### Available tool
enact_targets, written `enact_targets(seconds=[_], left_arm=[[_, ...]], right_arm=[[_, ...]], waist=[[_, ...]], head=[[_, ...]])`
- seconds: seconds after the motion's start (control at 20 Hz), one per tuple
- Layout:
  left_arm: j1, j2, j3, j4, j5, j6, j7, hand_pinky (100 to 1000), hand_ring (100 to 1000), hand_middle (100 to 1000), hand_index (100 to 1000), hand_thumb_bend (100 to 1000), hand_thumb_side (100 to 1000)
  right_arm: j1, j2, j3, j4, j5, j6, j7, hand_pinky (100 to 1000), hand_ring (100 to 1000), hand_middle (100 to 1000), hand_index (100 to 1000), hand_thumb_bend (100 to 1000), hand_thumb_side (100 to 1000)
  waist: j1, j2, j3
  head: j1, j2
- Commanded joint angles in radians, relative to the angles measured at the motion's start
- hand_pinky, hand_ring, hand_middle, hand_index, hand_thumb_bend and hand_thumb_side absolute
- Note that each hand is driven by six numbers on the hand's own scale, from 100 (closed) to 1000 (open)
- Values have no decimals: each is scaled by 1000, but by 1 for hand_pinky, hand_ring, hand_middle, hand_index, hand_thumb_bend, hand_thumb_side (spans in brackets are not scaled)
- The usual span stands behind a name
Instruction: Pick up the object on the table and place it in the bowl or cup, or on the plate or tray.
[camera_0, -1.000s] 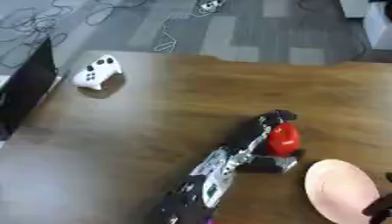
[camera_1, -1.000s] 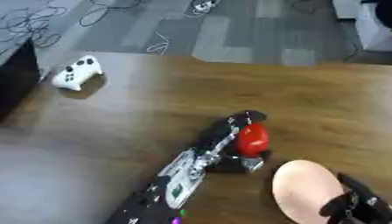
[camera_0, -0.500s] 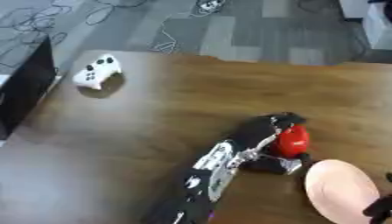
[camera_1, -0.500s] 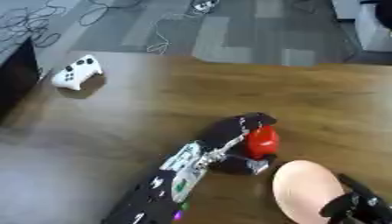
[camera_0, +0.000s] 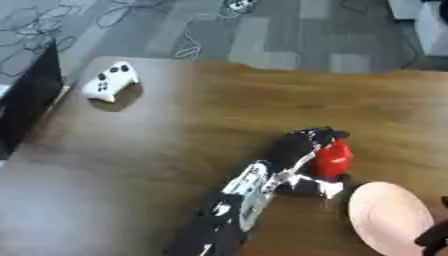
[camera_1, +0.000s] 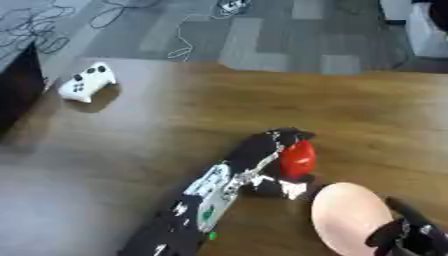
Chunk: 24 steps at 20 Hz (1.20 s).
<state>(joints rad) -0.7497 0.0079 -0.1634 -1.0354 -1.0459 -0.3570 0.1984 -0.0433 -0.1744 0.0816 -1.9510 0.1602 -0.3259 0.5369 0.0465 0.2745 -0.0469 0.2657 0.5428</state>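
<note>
Left hand (camera_0: 308, 150) gripping red object (camera_0: 332, 158) has shifted closer to pink plate (camera_0: 385, 220), fingers curled around it, grip just closing; right hand (camera_1: 411, 235) idle beside plate, fingers unclear.

- Red object (camera_0: 333, 158): partly covered by left hand (camera_0: 302, 150); shape round.
- Right hand (camera_1: 409, 236): cut off at lower right corner; finger position not determinable.
- Pink plate (camera_1: 348, 216): near edge covered by right hand.
- Black panel (camera_0: 26, 97): cut off by left edge.
- White game controller (camera_0: 110, 81): buttons too small to distinguish.
</note>
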Motion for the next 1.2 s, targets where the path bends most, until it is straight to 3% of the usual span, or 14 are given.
enact_targets(seconds=[0.05,0.5,0.8,1.2], left_arm=[[12,13,-7,24,10,10,9,169,392,470,595,100,143],[7,10,-26,-22,47,0,-1,188,405,486,625,100,152],[-39,-10,-73,-98,80,-22,-77,210,408,485,639,100,107],[-100,-39,-114,-118,67,-52,-141,224,401,480,639,100,100]], right_arm=[[-7,4,-2,-10,2,-2,0,515,618,604,1000,100,665],[-3,4,-3,-10,2,-3,0,515,618,604,1000,100,664],[21,6,-7,-9,19,-12,-3,515,618,604,1000,100,655],[51,11,-10,-6,48,-30,-12,515,618,604,1000,100,655]], waist=[[-4,-8,1],[-7,-11,2],[-11,-22,4],[-13,-37,1]], head=[[14,-12],[16,-13],[30,-11],[45,-14]])
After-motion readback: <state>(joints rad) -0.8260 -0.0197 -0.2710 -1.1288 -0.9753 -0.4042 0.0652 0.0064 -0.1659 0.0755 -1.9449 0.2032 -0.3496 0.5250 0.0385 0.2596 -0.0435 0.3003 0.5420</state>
